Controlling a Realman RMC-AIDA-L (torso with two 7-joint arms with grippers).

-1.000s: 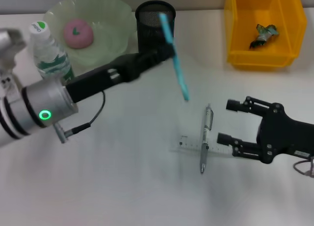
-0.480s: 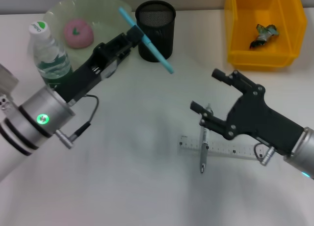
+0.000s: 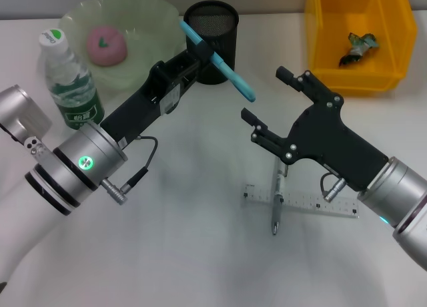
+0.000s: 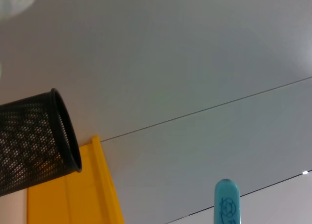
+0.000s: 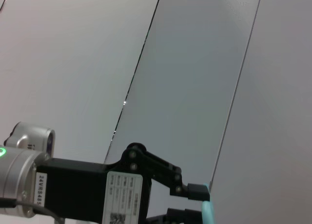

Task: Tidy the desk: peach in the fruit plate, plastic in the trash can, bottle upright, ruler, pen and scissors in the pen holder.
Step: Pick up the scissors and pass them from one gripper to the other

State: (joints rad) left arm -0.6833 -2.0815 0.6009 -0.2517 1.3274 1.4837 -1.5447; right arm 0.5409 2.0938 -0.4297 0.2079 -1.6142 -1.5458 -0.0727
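My left gripper (image 3: 200, 53) is shut on the light-blue scissors (image 3: 230, 77) and holds them tilted in the air just in front of the black mesh pen holder (image 3: 220, 27). The scissors' tip also shows in the left wrist view (image 4: 227, 204), with the pen holder (image 4: 34, 141) beside it. My right gripper (image 3: 263, 93) is open and empty, raised above the table close to the scissors' lower end. The silver pen (image 3: 276, 207) lies across the clear ruler (image 3: 313, 203) on the table under my right arm. The pink peach (image 3: 105, 44) lies in the green plate (image 3: 153, 20). The bottle (image 3: 70, 80) stands upright.
The yellow bin (image 3: 320, 60) at the back right holds a crumpled plastic wrapper (image 3: 359, 45). The right wrist view shows my left gripper (image 5: 195, 192) from across, with the scissors (image 5: 208, 212) in it.
My left arm has swung the scissors left and then back beside the pen holder. My right gripper has risen from beside the pen and moved left, toward the scissors.
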